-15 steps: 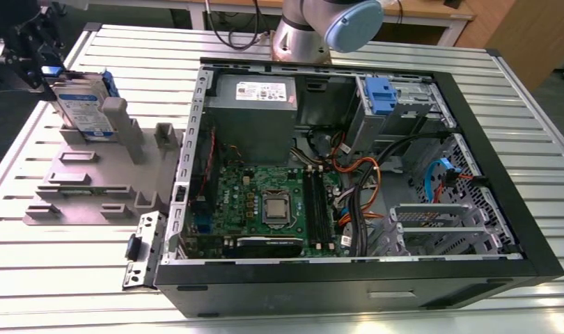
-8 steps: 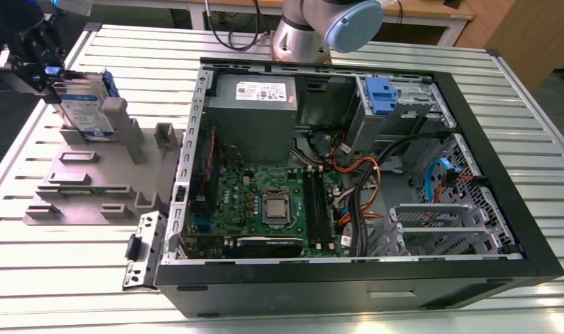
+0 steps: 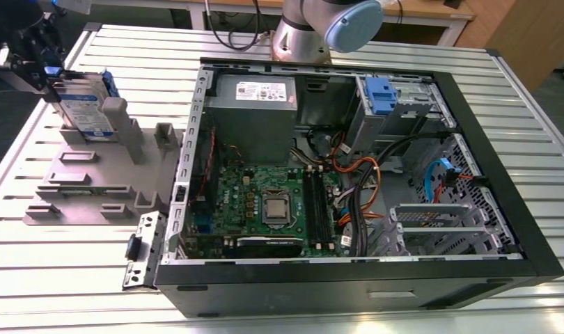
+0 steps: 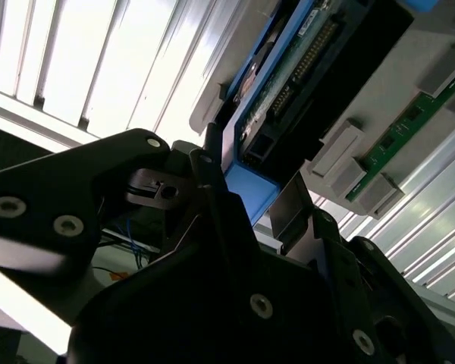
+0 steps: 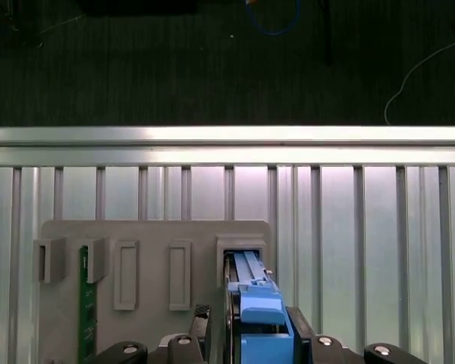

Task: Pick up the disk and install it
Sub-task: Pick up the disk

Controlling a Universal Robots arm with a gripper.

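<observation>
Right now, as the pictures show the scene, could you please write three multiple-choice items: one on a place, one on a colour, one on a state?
1. Where is the disk?
A) on the floor
B) in the grey holder, at the exterior view's left of the computer case
C) on top of the power supply

2. What colour is the disk's carrier?
A) red
B) yellow
C) blue

3. In what state is the computer case?
A) open, with the motherboard in sight
B) closed by a side panel
C) wrapped in foil

Answers: 1 B, the disk stands on edge in a slot of the holder; 2 C, blue plastic frames it in the first wrist view; 3 A, the inside lies uncovered.
</observation>
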